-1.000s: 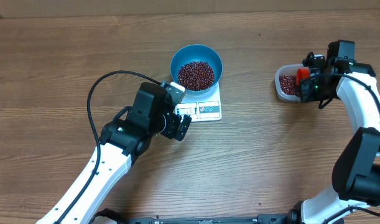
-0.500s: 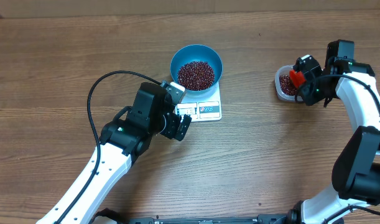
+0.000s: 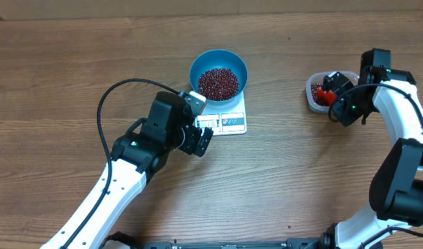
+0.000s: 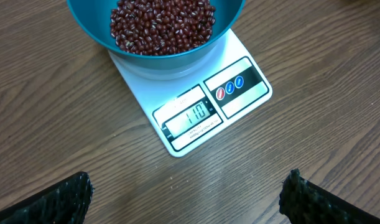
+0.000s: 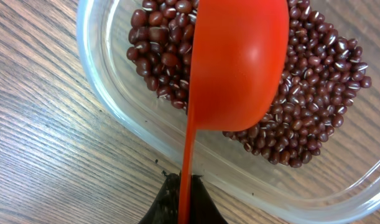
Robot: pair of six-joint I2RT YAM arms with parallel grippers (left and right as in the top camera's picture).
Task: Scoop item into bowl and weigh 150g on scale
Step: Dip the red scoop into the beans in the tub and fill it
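The blue bowl [image 3: 197,66] stands on the white scale [image 3: 232,122] and holds a heap of dark red beans [image 3: 218,83]. In the left wrist view the scale [image 4: 239,106] shows 110 on its display, below the bowl [image 4: 227,28]. My left gripper [image 4: 188,186] hovers open over bare wood just in front of the scale, with nothing between its fingers. My right gripper [image 5: 185,186] is shut on the thin handle of a red scoop [image 5: 239,62]. The scoop's back faces the camera, low over the beans [image 5: 308,112] in a clear container [image 5: 115,124].
The clear container [image 3: 312,97] sits at the right of the table, well apart from the scale. A black cable [image 3: 111,97] loops from the left arm over the wood to the left of the scale.
My right gripper has turned, with the red scoop still low above the container's beans. The left arm, bowl and scale have not moved.
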